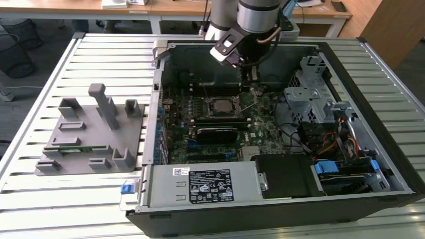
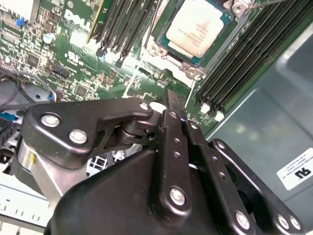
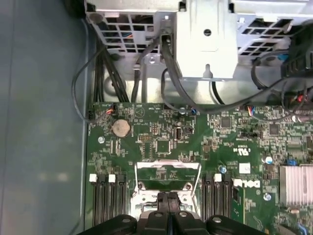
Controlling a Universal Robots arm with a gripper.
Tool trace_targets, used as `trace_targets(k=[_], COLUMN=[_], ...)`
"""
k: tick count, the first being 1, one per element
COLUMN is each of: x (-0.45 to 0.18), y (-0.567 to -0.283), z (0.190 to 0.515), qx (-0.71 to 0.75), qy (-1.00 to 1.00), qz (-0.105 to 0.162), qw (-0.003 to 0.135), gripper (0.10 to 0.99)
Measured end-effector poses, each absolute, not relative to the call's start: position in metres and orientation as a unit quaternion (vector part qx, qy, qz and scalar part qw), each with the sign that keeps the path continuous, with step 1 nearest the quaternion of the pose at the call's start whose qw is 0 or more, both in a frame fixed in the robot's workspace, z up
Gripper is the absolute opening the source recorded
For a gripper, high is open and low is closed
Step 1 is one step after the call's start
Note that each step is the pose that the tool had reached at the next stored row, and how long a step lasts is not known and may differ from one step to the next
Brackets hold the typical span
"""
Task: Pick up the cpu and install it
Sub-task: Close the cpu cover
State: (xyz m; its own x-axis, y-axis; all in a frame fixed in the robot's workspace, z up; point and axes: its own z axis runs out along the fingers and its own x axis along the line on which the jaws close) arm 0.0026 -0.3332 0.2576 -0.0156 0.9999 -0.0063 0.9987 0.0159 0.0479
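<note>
Cpu (image 2: 195, 27): you can see its silvery-white top lying flat in the socket (image 2: 164, 53) on the motherboard (image 2: 73, 63). In the exterior view the cpu (image 1: 222, 105) sits near the middle of the open computer case (image 1: 371, 59).
Gripper (image 2: 173, 99): it is low over the board, near one corner of the socket and apart from the chip. In the exterior view you see the gripper (image 1: 254, 90) just to the exterior view's right of the socket.
Fingers (image 3: 164, 201): they are pressed together with only a thin seam between them, and nothing is held.
Contact: you cannot tell whether the tips touch the board.
Memory slots (image 2: 244, 54): long black rows run along two opposite sides of the socket.
Coin cell (image 3: 121, 128): it is on the green board, well apart from the fingertips.
Drive cage (image 3: 205, 39): grey metal, with dark cables trailing from it to the board.
Grey fixture (image 1: 86, 134): it stands on the slatted table (image 1: 99, 199), to the exterior view's left of the case.
Memory stick (image 1: 76, 148): green, lying in the fixture.
</note>
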Motion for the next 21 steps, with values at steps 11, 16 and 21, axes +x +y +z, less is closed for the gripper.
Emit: trace_targets(k=[11, 16, 21], x=[0.02, 0.027, 0.037], y=[-0.329, -0.329, -0.329], z=[0.256, 0.256, 0.256], qx=[0.691, 0.691, 0.691], qy=[0.723, 0.723, 0.723], qz=[0.012, 0.008, 0.003], qw=[0.018, 0.019, 0.016], gripper=[0.106, 0.106, 0.106])
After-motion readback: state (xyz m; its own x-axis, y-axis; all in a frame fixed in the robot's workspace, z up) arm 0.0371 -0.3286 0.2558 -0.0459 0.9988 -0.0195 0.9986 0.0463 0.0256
